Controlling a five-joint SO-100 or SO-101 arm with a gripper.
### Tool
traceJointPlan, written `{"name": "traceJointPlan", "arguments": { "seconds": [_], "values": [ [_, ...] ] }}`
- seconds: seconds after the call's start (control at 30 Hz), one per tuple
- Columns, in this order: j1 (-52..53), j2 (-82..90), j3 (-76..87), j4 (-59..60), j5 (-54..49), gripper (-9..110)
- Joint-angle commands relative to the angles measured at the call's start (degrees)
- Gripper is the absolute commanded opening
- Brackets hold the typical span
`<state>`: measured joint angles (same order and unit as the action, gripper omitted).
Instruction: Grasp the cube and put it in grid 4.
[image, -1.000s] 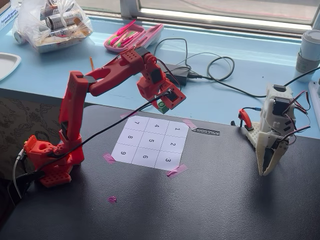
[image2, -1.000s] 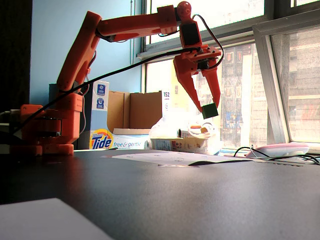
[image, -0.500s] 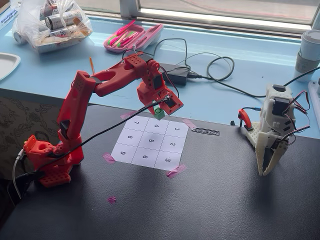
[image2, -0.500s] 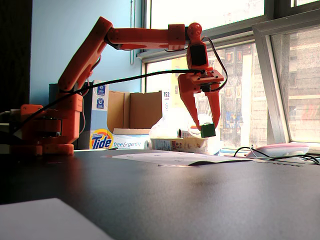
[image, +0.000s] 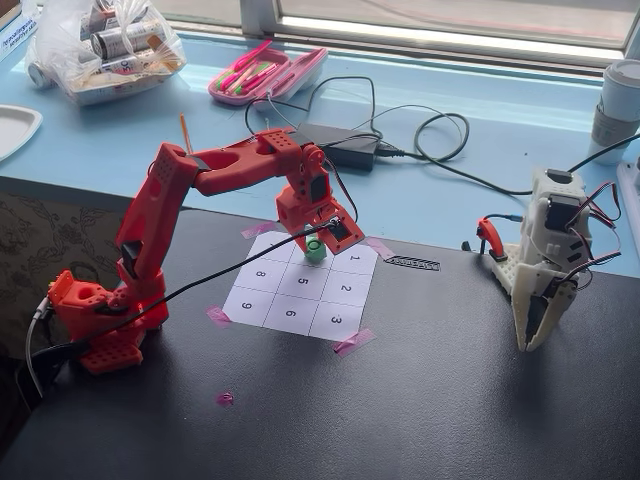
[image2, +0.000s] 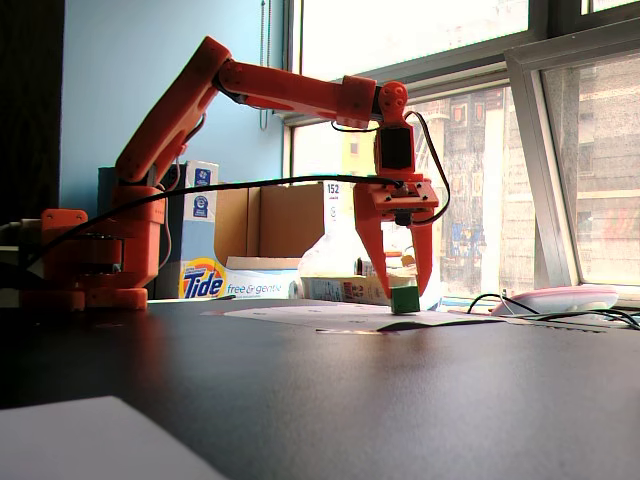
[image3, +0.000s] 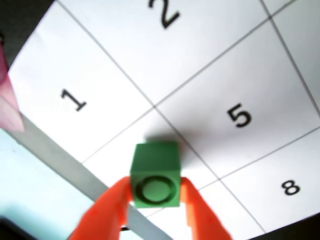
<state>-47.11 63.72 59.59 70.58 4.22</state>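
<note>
A small green cube with a round recess on top rests on the white numbered grid sheet, in the cell beside 1 and 5, covering that cell's number. My red gripper comes straight down on it, one orange finger against each side of the cube. In a fixed view the cube sits in the sheet's far middle cell under the gripper. In another fixed view the cube stands on the paper between the fingertips of the gripper.
A white second arm stands at the right of the black table. A power brick with cables, a pink pencil case and a plastic bag lie on the blue ledge behind. A Tide box stands behind the arm's base.
</note>
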Motion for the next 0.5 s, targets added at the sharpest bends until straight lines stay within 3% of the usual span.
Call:
{"name": "traceJointPlan", "arguments": {
  "seconds": [0.0,0.1,0.2,0.3,0.47],
  "values": [
    [0.3,1.0,-0.4,-0.4,-0.3,0],
    [-0.1,1.1,-0.5,0.3,-0.5,3],
    [-0.3,1.1,-0.4,1.7,-0.5,24],
    [-0.4,1.2,-0.4,3.0,-0.4,34],
    [-0.5,2.8,-0.5,4.1,-0.5,37]
  ]
}}
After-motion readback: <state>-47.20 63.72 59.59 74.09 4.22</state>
